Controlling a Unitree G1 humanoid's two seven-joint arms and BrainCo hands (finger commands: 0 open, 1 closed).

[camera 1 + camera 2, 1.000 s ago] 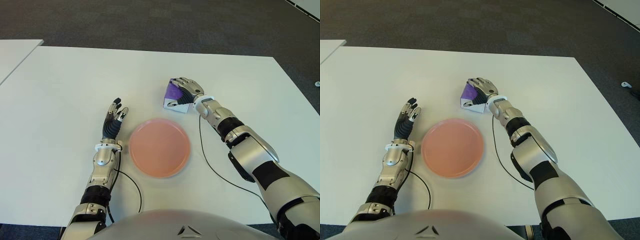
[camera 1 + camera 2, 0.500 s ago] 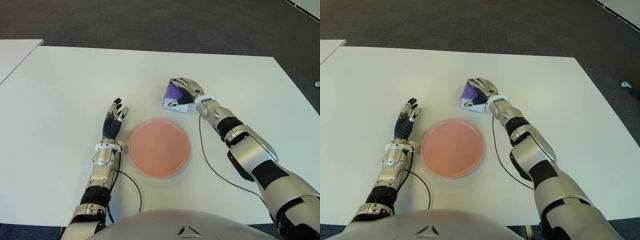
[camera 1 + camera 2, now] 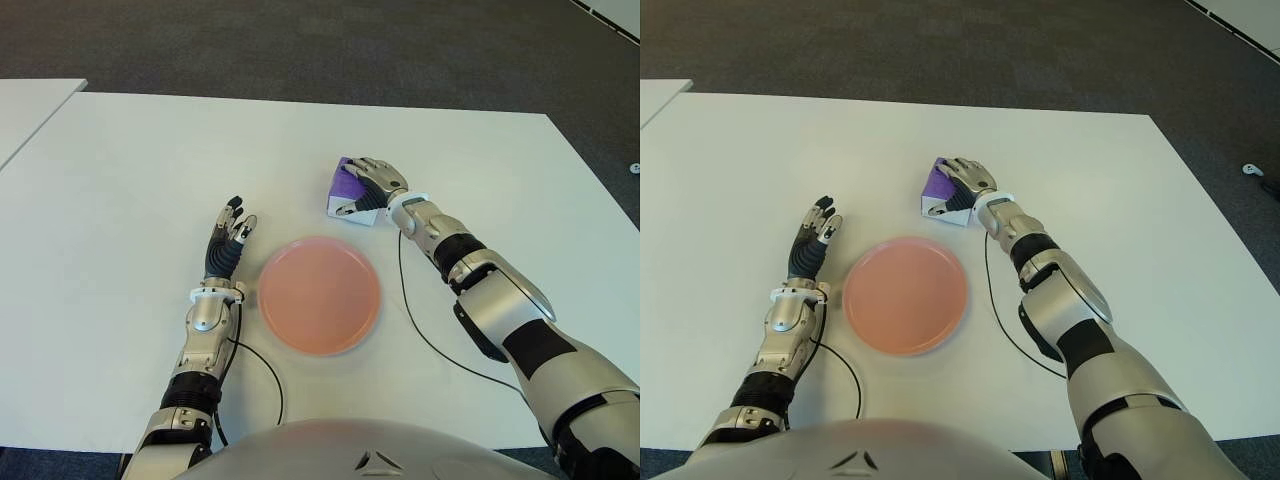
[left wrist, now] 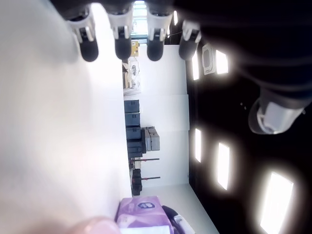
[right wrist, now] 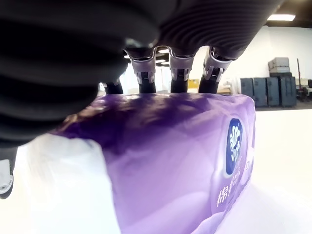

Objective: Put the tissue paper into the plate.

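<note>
While the right hand (image 3: 368, 186) rests its fingers (image 5: 178, 68) over the top of the purple and white soft tissue paper pack (image 3: 349, 190), the pack sits on the white table (image 3: 130, 170), just beyond the far right rim of the round pink plate (image 3: 319, 295) and apart from it, not in the plate; thumb on the near side of the pack, but it is not yet gripped. Left hand (image 3: 228, 240) shows just left of the plate, fingers (image 4: 123, 46) straight and slightly spread, holding nothing. Black cables (image 3: 425, 340) run from both wrists across the table
</note>
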